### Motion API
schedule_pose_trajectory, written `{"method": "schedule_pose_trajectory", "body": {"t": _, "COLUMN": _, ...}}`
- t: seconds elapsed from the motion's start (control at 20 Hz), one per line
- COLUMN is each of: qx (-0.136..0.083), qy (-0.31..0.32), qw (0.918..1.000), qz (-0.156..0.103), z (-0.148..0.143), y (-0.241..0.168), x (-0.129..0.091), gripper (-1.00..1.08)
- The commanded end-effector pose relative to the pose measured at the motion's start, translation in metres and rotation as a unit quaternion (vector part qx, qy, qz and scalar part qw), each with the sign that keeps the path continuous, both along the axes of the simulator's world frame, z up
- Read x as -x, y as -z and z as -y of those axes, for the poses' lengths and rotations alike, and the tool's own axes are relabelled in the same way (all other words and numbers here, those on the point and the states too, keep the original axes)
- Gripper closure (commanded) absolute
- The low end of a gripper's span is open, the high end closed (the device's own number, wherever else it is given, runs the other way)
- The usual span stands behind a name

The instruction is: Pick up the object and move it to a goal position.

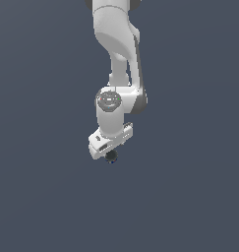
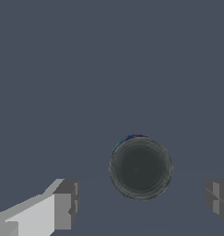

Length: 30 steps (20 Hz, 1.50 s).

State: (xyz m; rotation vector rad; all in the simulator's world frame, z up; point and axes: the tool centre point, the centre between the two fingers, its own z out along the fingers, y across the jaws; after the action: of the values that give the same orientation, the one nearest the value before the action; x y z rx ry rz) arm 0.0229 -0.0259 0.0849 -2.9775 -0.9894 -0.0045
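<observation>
A: Gripper state?
B: Wrist view: gripper point(image 2: 141, 203) spread wide, one finger point(image 2: 62, 209) on one side, the other finger point(image 2: 218, 200) far across, neither touching anything.
A: Object?
B: Dark round object point(image 2: 141, 168) sits in the gap between them, blue hint at its edge. Exterior view: object point(image 1: 111, 157) just under the white gripper point(image 1: 110, 147), on the grey surface point(image 1: 190, 197).

The object point(image 2: 140, 168) is a small, dark grey-topped can with a thin blue trace along one edge. It sits free in the gap between the fingers, touching neither.
</observation>
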Motion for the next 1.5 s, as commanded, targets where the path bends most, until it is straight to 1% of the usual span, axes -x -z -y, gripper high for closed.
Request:
{"method": "schedule_pose_trajectory", "body": {"t": 0.0, "qx": 0.001, "qy": -0.023, "qw": 0.9997, "qz": 0.000, "z": 0.004, "y": 0.007, "x": 0.000, "gripper": -0.92}}
{"method": "schedule_pose_trajectory", "body": {"t": 0.25, "qx": 0.002, "qy": -0.054, "qw": 0.9985, "qz": 0.000, "z": 0.011, "y": 0.016, "x": -0.001, "gripper": -0.92}}
{"method": "schedule_pose_trajectory", "body": {"t": 0.5, "qx": 0.002, "qy": -0.069, "qw": 0.9976, "qz": -0.001, "z": 0.014, "y": 0.021, "x": -0.001, "gripper": -0.92}}
{"method": "schedule_pose_trajectory", "body": {"t": 0.85, "qx": 0.002, "qy": -0.068, "qw": 0.9977, "qz": -0.001, "z": 0.014, "y": 0.026, "x": 0.000, "gripper": -0.92}}
{"method": "schedule_pose_trajectory", "body": {"t": 1.25, "qx": 0.002, "qy": -0.070, "qw": 0.9976, "qz": -0.001, "z": 0.014, "y": 0.062, "x": 0.001, "gripper": -0.92}}
{"method": "schedule_pose_trajectory", "body": {"t": 1.45, "qx": 0.002, "qy": -0.070, "qw": 0.9975, "qz": -0.001, "z": 0.014, "y": 0.071, "x": 0.000, "gripper": -0.92}}
